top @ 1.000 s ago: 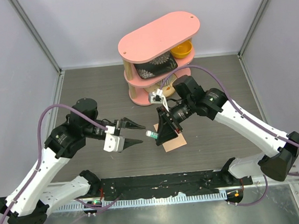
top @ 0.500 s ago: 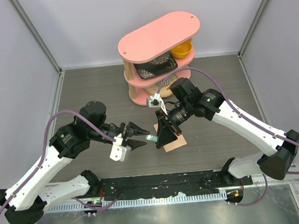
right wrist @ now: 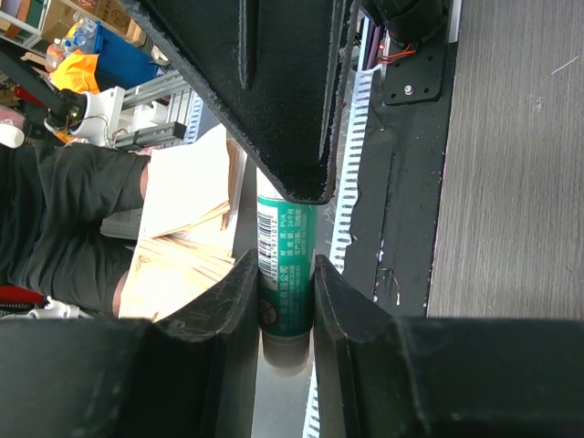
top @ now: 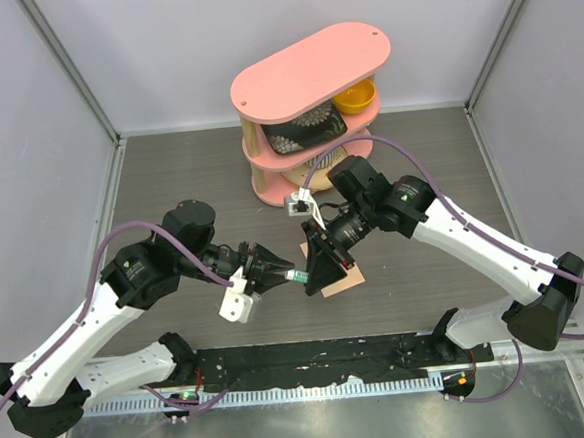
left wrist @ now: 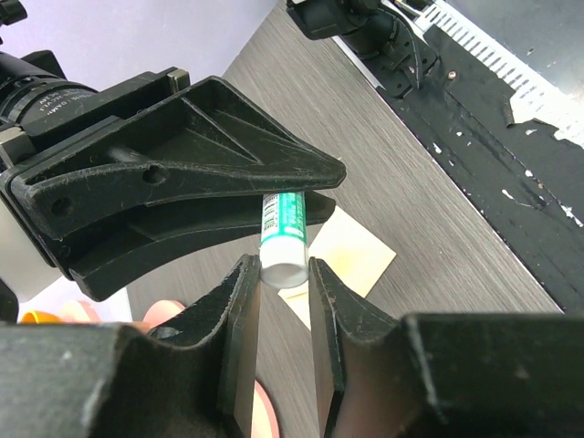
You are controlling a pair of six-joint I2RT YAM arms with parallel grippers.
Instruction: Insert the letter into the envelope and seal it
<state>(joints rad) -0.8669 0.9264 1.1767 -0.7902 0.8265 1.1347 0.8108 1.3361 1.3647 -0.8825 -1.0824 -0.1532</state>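
The right hand pinches a green-and-white glue stick around its barrel, held up off the bench. The left hand meets it tip to tip. Its fingers sit close on either side of the stick's free end, but I cannot tell whether they press on it.

Under the right hand a peach-tan envelope lies flat on the bench, partly hidden by that hand, and it looks paler yellow from the left wrist. I cannot pick out the letter as a separate sheet.

Behind the hands stands a pink two-tier shelf. An orange-yellow bowl sits at the right of its upper tier, with a dark patterned dish beside it. I cannot see what is in either.

There is bare bench to the left and right of the envelope, out to the pale side walls. A black strip runs along the near edge.
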